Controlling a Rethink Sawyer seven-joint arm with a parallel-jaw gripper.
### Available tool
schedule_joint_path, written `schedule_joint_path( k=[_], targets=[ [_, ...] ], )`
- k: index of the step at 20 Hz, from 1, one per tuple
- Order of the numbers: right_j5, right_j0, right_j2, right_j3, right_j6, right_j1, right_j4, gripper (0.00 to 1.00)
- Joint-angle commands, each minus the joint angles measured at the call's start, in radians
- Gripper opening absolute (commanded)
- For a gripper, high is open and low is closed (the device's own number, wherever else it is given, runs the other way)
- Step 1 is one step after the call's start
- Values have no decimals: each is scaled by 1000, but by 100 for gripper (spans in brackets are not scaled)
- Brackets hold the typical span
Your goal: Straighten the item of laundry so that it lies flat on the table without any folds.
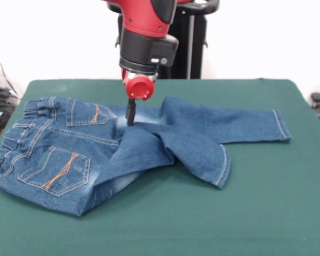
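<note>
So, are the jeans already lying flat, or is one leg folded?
Folded. The jeans have one leg stretched out toward the table edge, while the other leg doubles back over itself near the middle.

Arm (147,26) cropped at top, hand (130,113) — grip indiscernible

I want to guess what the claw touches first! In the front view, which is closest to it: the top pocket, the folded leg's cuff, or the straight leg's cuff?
1. Top pocket, just picture-left of the gripper.
2. Folded leg's cuff, lower right.
3. Straight leg's cuff, far right.
</note>
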Motion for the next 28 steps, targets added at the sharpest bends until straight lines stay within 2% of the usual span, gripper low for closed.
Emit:
schedule_joint_path(
  k=[1, 10, 18, 28],
  targets=[
    [-33, 19, 100, 55, -1, 27, -21, 100],
    [-14, 31, 102, 40, 12, 26, 3, 100],
    [91, 171, 62, -65, 109, 37, 163, 100],
    [198, 263, -10, -162, 108, 59, 309, 100]
  ],
)
